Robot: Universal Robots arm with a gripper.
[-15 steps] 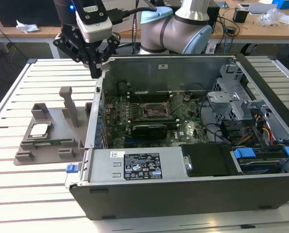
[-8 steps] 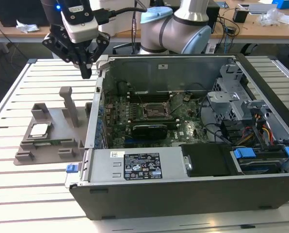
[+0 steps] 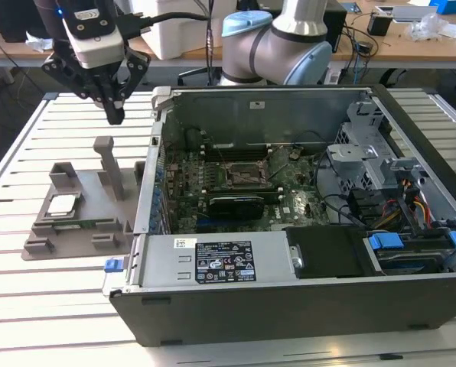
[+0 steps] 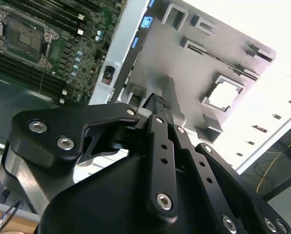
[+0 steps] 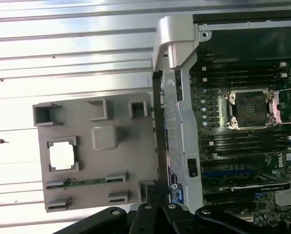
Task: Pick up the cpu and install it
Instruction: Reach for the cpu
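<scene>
Two risks stand out, in my judgement. First, the jaws are pressed together and hold nothing, and they hang above the grey holder [image 3: 86, 187], close to its tall post [image 3: 109, 164]; a careless descent could hit this post. Second, the cpu [image 3: 62, 204] lies flat in a square pocket of that holder, with low walls close around it, so a grasp may find little to hold and the chip could tilt or slip.

The holder lies on the slatted worktop [image 3: 29, 306] near its edge at the exterior view's left, just beside the open computer case [image 3: 289, 306]. One narrow slot of the holder keeps a green strip [image 5: 87, 182]; the other pockets, except the cpu's, look empty. Inside the case, the socket [image 3: 247, 176] on the motherboard [image 3: 297, 202] is empty.
</scene>
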